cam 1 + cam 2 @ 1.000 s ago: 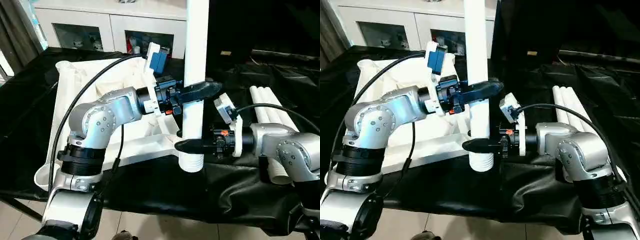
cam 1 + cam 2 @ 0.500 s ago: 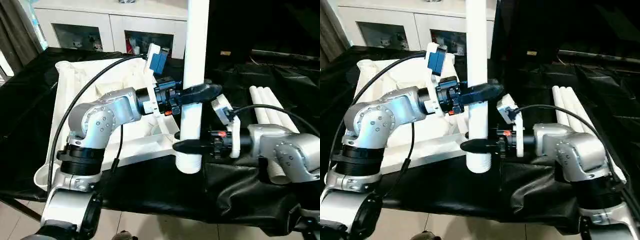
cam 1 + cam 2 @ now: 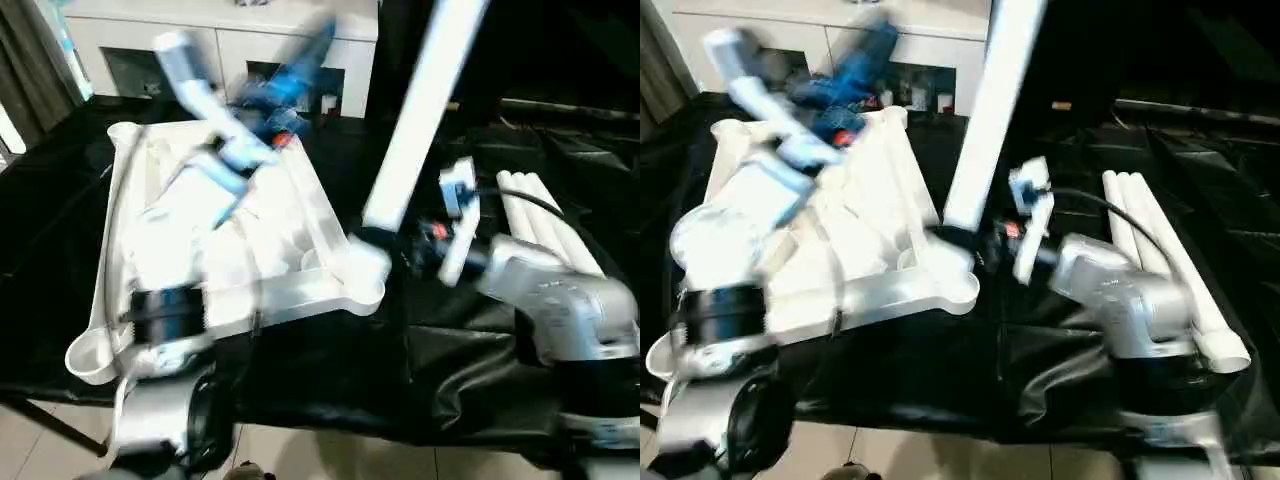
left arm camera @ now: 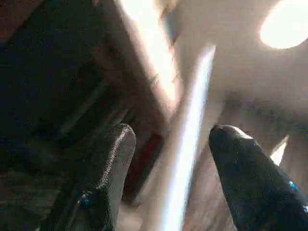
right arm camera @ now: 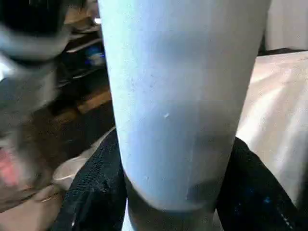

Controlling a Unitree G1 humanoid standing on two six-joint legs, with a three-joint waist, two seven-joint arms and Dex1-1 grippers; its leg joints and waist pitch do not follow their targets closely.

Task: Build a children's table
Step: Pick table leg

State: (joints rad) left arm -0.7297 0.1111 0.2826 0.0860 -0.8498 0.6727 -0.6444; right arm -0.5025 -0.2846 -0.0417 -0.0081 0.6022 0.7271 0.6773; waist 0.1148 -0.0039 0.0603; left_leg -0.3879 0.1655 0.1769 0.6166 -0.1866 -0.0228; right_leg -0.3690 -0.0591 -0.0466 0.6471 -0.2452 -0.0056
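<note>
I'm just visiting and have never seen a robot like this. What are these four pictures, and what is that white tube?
Two pictures come from cameras in the robot's head, looking down over its silver arms. Two come from its wrists. On the black-draped work table lies a white table top, underside up, with spare legs beside it. The right end effector grips one white leg, tilted, its lower end near a corner socket. The left end effector is open, holding nothing.
</note>
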